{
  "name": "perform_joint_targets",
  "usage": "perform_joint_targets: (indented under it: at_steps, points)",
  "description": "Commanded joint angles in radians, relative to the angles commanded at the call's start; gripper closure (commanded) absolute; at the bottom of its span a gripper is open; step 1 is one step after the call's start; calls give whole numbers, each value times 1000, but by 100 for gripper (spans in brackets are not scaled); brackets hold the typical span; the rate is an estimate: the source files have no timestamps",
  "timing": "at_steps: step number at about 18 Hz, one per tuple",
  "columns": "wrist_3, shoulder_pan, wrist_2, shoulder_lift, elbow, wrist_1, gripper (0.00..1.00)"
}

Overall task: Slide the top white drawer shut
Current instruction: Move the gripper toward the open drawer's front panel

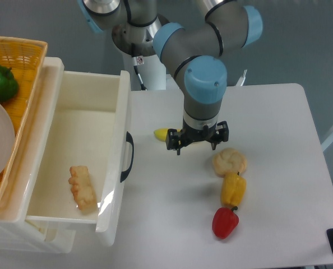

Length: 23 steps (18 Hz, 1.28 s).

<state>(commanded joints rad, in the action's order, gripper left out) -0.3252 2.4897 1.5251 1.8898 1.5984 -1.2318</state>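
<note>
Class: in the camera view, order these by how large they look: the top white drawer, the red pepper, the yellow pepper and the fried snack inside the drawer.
1. top white drawer
2. fried snack, yellow pepper and red pepper: these three look too alike to rank.
</note>
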Motion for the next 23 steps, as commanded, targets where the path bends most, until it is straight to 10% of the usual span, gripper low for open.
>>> perform_joint_targets:
  at_steps: [23]
  points:
    - [-17, -54, -118, 74, 6, 2, 0]
